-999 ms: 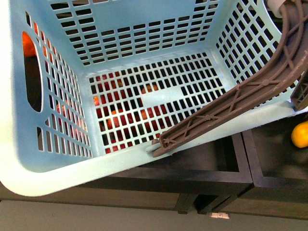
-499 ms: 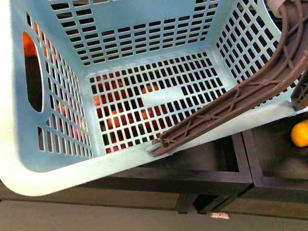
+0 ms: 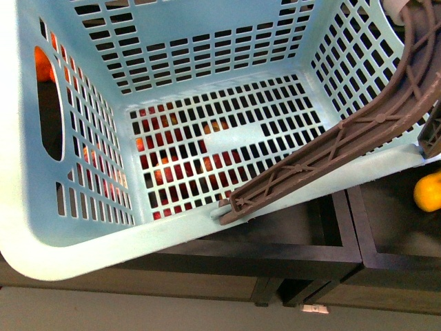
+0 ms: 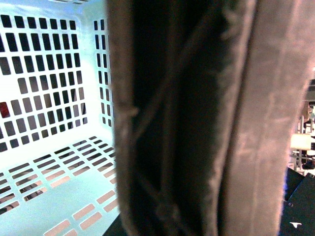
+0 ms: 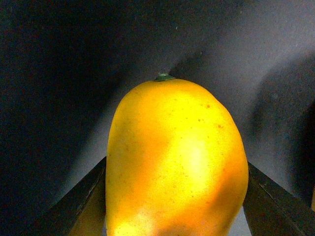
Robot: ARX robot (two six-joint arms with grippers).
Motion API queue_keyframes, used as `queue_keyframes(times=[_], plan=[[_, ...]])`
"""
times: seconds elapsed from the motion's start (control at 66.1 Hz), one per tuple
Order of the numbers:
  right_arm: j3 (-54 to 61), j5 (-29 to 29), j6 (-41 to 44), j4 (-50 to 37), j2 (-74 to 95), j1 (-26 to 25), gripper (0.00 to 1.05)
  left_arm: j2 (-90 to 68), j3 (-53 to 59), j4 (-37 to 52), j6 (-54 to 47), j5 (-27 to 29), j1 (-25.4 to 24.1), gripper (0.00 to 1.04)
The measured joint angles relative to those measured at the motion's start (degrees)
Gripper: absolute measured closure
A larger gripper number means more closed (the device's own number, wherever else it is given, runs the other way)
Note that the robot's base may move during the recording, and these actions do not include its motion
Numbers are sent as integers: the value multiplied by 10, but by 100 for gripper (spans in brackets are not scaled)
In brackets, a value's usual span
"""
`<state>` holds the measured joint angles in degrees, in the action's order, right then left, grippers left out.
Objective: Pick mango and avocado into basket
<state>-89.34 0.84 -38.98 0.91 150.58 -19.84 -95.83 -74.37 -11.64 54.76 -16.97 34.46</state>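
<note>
Not much going on, tiny shifts only. The mango (image 3: 427, 192) at the right edge of the front view has crept a touch leftward and up, so a bit more of it pokes in from the picture's edge than a second ago. The basket itself has nudged slightly too. Its near left wall sits a hair further right, and the orange fruit (image 3: 43, 64) peeking through the handle hole has slid right with it. The red fruit (image 3: 165, 172) seen through the floor slots lines up a little differently now.

Front looks down into basket (image 3: 103, 248); left wrist shares it; right crowds mango (image 5: 177, 162).
</note>
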Motion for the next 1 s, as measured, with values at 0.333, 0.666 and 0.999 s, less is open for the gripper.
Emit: queue_keyframes(times=[0.333, 0.666, 0.999], plan=[[202, 49, 58, -141, -241, -24, 40, 0, 0, 0, 0, 0, 0, 91], [341, 119, 89, -150, -561, -39, 40, 0, 0, 0, 0, 0, 0, 91], [408, 90, 99, -109, -771, 137, 40, 0, 0, 0, 0, 0, 0, 91]])
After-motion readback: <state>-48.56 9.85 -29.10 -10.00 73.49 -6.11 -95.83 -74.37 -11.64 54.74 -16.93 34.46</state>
